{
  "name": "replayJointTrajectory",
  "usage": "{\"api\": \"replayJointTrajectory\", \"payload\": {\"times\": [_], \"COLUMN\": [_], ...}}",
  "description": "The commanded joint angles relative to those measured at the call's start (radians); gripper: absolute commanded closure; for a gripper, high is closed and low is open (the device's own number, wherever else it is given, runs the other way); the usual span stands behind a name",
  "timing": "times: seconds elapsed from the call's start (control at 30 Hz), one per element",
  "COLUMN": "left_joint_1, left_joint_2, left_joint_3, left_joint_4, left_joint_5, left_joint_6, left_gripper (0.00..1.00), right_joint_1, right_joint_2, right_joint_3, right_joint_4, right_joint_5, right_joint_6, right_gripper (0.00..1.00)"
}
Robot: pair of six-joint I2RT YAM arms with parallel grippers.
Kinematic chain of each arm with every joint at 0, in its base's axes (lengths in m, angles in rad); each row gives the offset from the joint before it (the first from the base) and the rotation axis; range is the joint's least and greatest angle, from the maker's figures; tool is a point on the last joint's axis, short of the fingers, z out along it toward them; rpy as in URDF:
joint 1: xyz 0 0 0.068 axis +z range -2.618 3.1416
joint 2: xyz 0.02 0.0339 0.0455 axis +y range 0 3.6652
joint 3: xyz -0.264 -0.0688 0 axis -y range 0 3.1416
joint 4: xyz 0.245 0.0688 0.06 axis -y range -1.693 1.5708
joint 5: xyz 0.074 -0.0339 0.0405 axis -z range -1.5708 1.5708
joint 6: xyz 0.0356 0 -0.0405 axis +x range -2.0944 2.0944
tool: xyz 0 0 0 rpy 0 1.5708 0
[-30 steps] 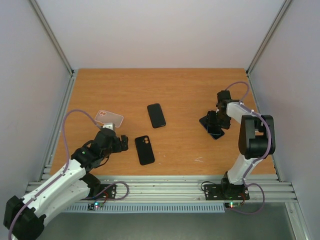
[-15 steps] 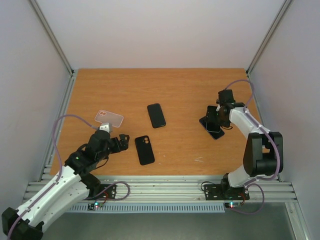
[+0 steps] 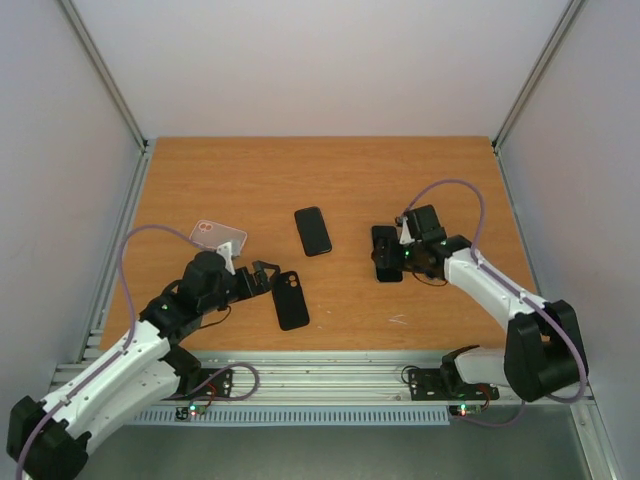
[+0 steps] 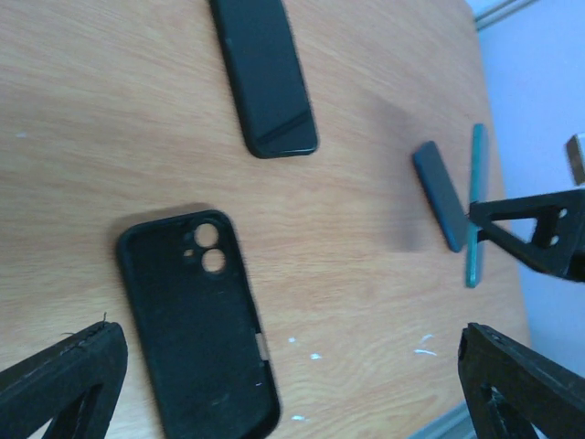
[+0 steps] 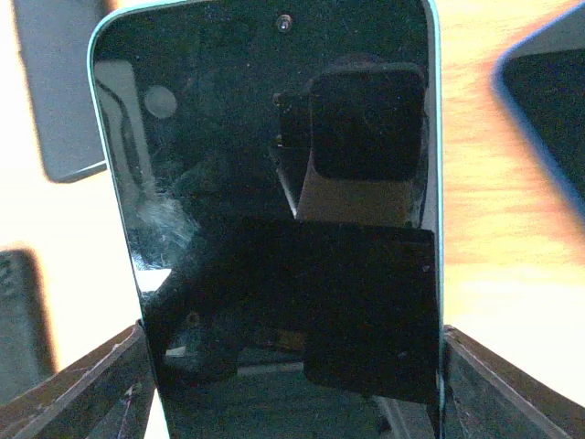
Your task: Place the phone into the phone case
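Moved: the right arm (image 3: 410,255) has swung from the right of the frame to the middle, bringing the teal-edged phone (image 5: 274,229) with it; the left arm (image 3: 245,282) has pushed forward towards the black case (image 3: 290,300)
Right jaws: closed on the phone's two long edges near its middle, holding it raised off the bench (image 3: 350,170) with the screen facing the wrist camera
Left jaws: spread wide with nothing in them, one tip either side of the black case in the wrist view, and no contact shows
Black case: lower centre-left of the overhead frame, flat on the bench, seemingly hollow side up with the camera cut-out at the far end
Why so: the edge grip probably leaves the phone's back free to seat in the hollow, and the open left jaws look placed to steady the case
Dark blue slab (image 4: 437,194): just beside the held phone; whether it lies flat cannot be told
Unused: a black phone (image 3: 312,231) at centre and a clear case (image 3: 218,236) at left
Progress: phone and case are well apart, so the phone is not yet in
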Motion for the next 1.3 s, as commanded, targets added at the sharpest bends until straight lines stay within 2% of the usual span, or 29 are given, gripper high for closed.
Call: {"api": "replayJointTrajectory", "payload": {"times": [0.0, 0.33, 0.63, 0.87, 1.03, 1.27], "left_joint_1": [0.000, -0.014, -0.069, -0.082, -0.106, -0.112], "left_joint_2": [0.061, 0.291, 0.441, 0.505, 0.559, 0.620], "left_joint_3": [-0.006, -0.022, -0.015, -0.070, -0.087, -0.095], "left_joint_4": [0.227, 0.555, 0.701, 0.837, 0.921, 1.024], "left_joint_5": [0.113, 0.223, 0.224, 0.202, 0.211, 0.238], "left_joint_6": [-0.053, -0.098, -0.128, -0.187, -0.211, -0.236], "left_gripper": [0.01, 0.05, 0.06, 0.24, 0.45, 0.64], "right_joint_1": [0.098, 0.344, 0.501, 0.557, 0.576, 0.594], "right_joint_2": [-0.096, -0.128, -0.050, -0.022, -0.002, 0.017], "right_joint_3": [-0.054, -0.104, -0.044, -0.021, -0.020, -0.020], "right_joint_4": [0.147, 0.307, 0.344, 0.373, 0.406, 0.444], "right_joint_5": [-0.052, 0.019, 0.099, 0.128, 0.123, 0.099], "right_joint_6": [0.138, 0.269, 0.294, 0.314, 0.329, 0.324], "right_gripper": [0.51, 0.51, 0.51, 0.51, 0.51, 0.51]}}
